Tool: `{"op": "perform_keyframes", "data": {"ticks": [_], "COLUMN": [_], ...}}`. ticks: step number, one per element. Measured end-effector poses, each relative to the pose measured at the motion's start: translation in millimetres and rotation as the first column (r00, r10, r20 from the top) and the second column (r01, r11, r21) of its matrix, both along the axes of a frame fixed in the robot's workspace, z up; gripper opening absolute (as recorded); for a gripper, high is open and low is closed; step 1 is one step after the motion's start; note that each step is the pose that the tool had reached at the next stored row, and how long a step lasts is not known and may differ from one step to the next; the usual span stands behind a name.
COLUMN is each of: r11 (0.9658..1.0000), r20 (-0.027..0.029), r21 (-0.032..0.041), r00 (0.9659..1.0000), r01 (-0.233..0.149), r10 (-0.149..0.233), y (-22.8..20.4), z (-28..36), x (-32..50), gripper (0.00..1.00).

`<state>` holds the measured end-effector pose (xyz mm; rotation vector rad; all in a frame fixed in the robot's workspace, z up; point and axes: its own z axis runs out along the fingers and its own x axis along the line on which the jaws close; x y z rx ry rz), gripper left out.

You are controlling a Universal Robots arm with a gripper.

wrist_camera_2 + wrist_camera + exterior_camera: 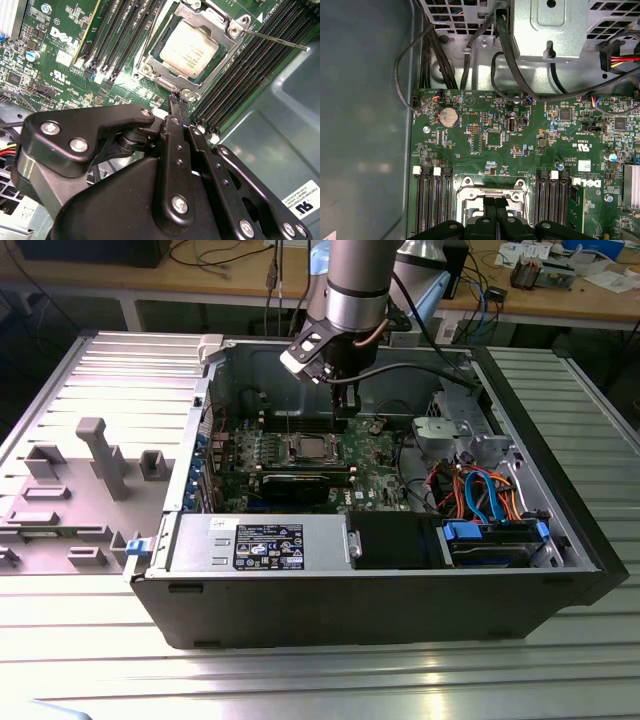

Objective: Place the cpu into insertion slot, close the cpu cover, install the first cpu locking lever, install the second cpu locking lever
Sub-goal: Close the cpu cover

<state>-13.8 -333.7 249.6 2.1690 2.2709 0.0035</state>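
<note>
Gripper (176, 101) fingers pressed together, nothing visible between them. Tips are at the edge of the slot, touching its metal rim or a little clear of it; can't tell which. In the exterior view the gripper (345, 410) hangs straight down inside the open case (350, 610), just beside the socket on that view's right.

Cpu (189, 48) sits flat in the slot, silvery top up. Cover (226, 50) is down over it, frame lying around the chip's edges, chip showing through the window. A thin lever rod (275, 40) stands up from the socket's corner, not latched.

In the first wrist view the fingers (490, 212) sit at the socket with memory slots on either side, green board (520, 145) beyond, coin battery (448, 117) well apart from the socket.

Exterior view: power supply (265, 543) along the near side of the case. A grey fixture (100, 455) stands on the table at the exterior view's left.
</note>
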Motion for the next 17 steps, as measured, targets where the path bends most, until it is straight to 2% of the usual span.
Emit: {"op": "perform_keyframes", "data": {"ticks": [5, 13, 17], "r11": [1.0000, 0.9999, 0.9999], "r20": [0.0000, 0.0000, 0.0000], "r21": [0.0001, 0.0011, 0.0017], "r00": [1.0000, 0.9999, 0.9999], "r01": [-0.001, -0.011, -0.011], "r10": [0.001, 0.011, 0.011], "y": [-0.1, -1.5, -1.5], "z": [-0.7, -6.1, -8.8], "x": [-4.1, -14.9, -27.1], "gripper": [0.11, 0.11, 0.11]}}
